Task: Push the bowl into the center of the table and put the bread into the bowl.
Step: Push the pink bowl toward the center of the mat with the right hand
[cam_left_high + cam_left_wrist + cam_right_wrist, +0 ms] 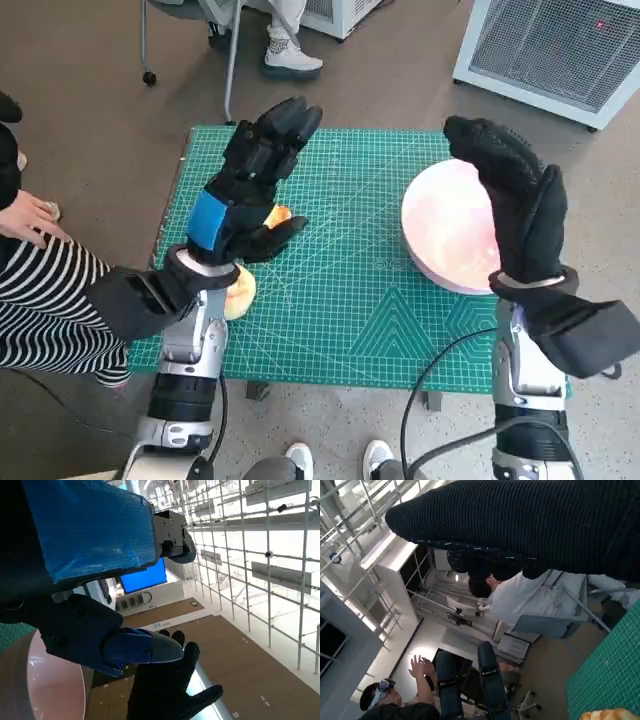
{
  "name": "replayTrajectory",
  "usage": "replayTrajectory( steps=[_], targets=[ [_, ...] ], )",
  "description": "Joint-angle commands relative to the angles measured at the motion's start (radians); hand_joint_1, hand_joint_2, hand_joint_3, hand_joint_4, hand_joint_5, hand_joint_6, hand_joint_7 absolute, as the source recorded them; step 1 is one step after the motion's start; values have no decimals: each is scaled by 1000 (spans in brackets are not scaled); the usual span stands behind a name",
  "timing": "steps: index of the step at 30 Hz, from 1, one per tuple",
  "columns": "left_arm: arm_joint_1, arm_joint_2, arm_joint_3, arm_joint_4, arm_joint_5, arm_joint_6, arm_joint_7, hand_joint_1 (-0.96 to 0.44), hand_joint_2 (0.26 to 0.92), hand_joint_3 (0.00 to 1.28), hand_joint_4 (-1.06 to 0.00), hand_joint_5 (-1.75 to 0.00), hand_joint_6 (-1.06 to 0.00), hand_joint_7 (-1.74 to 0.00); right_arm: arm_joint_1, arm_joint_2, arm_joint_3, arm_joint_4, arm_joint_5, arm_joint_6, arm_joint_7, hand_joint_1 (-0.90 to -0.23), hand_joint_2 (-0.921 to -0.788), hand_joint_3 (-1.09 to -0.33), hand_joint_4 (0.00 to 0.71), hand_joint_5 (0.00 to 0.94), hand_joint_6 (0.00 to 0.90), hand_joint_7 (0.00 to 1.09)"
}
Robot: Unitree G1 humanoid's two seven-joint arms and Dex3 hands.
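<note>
A: What is sitting at the far left?

B: A person in striped trousers (pixel 40 300) is sitting beside the bench (pixel 350 300), a bare hand resting near its edge.

A: And the left hand?

B: The left hand (pixel 250 180) is hovering over the green cutting mat (pixel 340 290), fingers spread apart and gripping nothing. The bread (pixel 240 290) is lying under it on the mat's left part, one piece peeking out by the wrist and another just beside the thumb; whether the hand is touching it, I cannot tell.

A: Where is the bowl?

B: The pink bowl (pixel 445 230) is sitting on the right part of the mat, near its right edge, well apart from the bread.

A: And the right hand?

B: The right hand (pixel 515 195) is reaching over the bowl's right rim, gloved fingers stretched out and close together, holding nothing. Whether it is pressing on the bowl is unclear.

A: Anything more on the right?

B: A white grilled unit (pixel 560 50) is standing on the floor beyond the bench's far right corner.
</note>
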Motion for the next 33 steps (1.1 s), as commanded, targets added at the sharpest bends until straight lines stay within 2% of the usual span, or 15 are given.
replayTrajectory(
  steps=[1, 6, 11, 16, 20, 23, 28, 30, 33],
  targets=[
    [-12, 9, -2, -2, 13, -4, 5, -576, 921, 304, -46, -236, 1, -537, 4, -9, 0, 6, 1, 23, 8, -774, -921, -676, 205, 0, 65, 535],
    [-12, 10, -2, -4, 14, -5, 6, -575, 921, 305, -43, -236, 1, -534, 11, -20, -10, -3, 10, 30, 14, -776, -921, -675, 206, 0, 63, 535],
    [-11, 13, 1, -2, 11, -8, 3, -575, 921, 305, -43, -236, 1, -531, 24, -56, -51, -8, 42, 29, 36, -778, -921, -675, 206, 0, 62, 535],
    [-10, 17, 5, 3, 8, -14, 0, -573, 921, 304, -44, -237, 1, -532, 30, -95, -103, 20, 55, 4, 39, -774, -921, -697, 200, 0, 53, 534],
    [-12, 20, 11, 15, 4, -20, -4, -568, 921, 302, -43, -236, 1, -530, 22, -124, -151, 78, 39, -32, 11, -767, -921, -724, 189, 0, 40, 534],
    [-14, 20, 14, 25, 2, -25, -5, -567, 921, 301, -40, -234, 1, -519, 11, -143, -184, 131, 12, -62, -30, -761, -921, -753, 175, 0, 23, 539],
    [-17, 16, 14, 36, 3, -33, -3, -567, 921, 301, -39, -230, 1, -504, -12, -171, -224, 233, -16, -96, -92, -756, -921, -795, 157, 0, 2, 543],
    [-18, 15, 14, 40, 6, -38, 1, -568, 921, 300, -38, -228, 1, -502, -29, -186, -241, 295, -22, -109, -113, -748, -921, -803, 151, 0, 1, 538],
    [-21, 14, 14, 47, 9, -42, 4, -573, 921, 300, -40, -226, 1, -501, -60, -207, -263, 407, -10, -131, -125, -733, -921, -810, 138, 0, 0, 528]
  ],
)
